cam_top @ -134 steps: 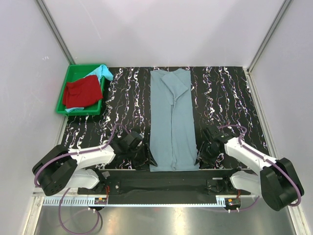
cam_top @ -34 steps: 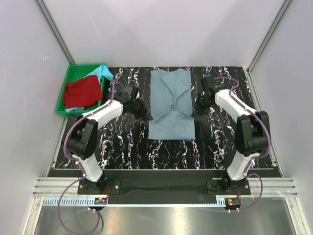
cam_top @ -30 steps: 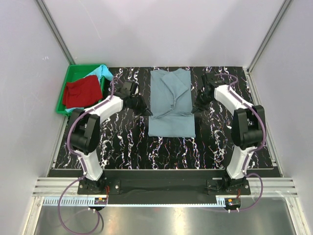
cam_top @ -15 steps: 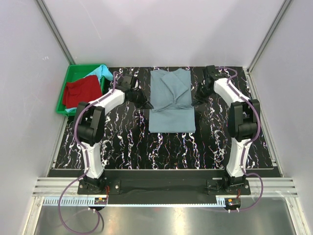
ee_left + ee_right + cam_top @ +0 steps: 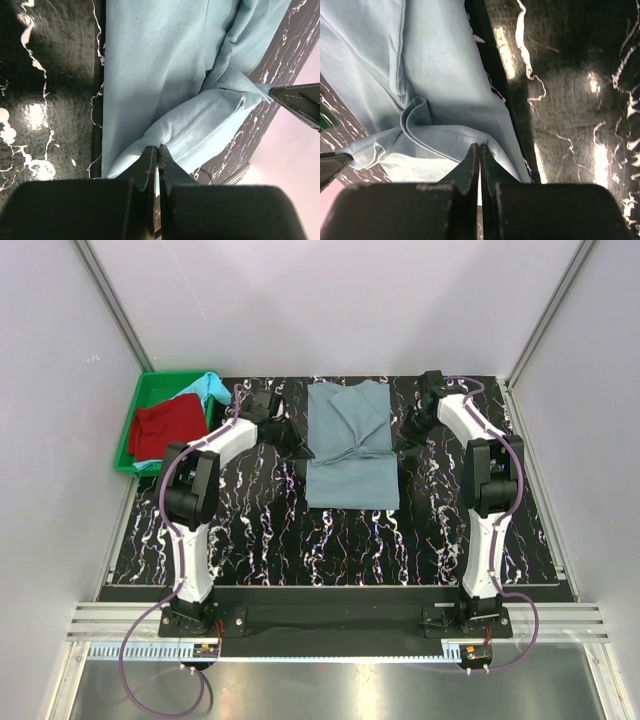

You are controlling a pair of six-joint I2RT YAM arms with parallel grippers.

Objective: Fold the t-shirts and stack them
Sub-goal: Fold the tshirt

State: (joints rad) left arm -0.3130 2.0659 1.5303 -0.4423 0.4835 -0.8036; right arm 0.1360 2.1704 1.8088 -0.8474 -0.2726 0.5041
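Drawn farther back, grey-blue t-shirt (image 5: 350,455) hem stays pinched in both jaws.

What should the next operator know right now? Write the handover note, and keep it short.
Left gripper: shut on the grey-blue shirt, pinching its hem at the left edge.
Right gripper: shut on the same hem at the right edge.
Red shirt and turquoise shirt lie heaped in the green tray.
Done: grey-blue shirt narrowed lengthwise, near hem brought up over its middle.
Left: lay down and release this fold, then fold the other two and stack all three.
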